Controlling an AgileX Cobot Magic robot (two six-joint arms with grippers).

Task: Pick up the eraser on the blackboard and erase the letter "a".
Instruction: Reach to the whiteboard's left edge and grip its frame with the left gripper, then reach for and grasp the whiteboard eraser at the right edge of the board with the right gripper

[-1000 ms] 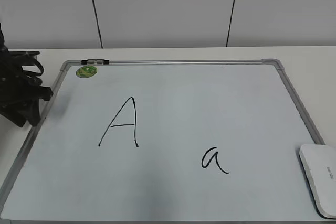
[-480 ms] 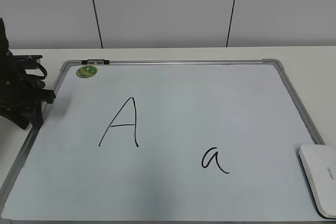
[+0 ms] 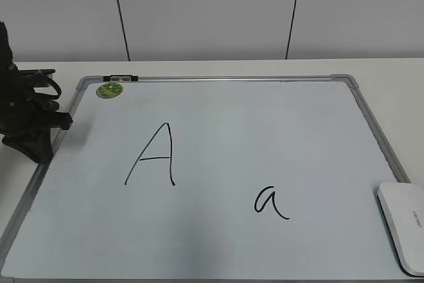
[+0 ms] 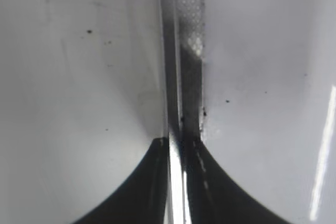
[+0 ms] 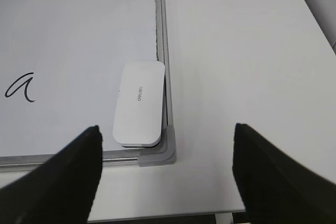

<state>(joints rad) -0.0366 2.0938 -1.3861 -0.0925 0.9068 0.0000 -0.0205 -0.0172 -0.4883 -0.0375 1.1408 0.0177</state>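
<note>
The blackboard (image 3: 218,111) lies flat on the table. The small letter "a" (image 3: 270,202) is at its lower right, and the white eraser (image 3: 404,233) rests at the board's lower right corner. In the right wrist view the eraser (image 5: 139,103) lies just ahead of my right gripper (image 5: 168,177), which is open, empty and hovering over the board's corner; the letter "a" (image 5: 21,87) is at the left. My left gripper (image 3: 40,144) is at the board's left frame. In the left wrist view its fingers (image 4: 177,142) are shut together over the frame (image 4: 189,51).
A capital "A" (image 3: 154,156) is drawn left of centre. A round green sticker (image 3: 109,89) and a small black clip (image 3: 120,78) sit at the board's top left. White table (image 5: 236,51) lies right of the board; its front edge is near.
My left gripper has shifted slightly right and down onto the board's left frame. The eraser and letters have not moved.
</note>
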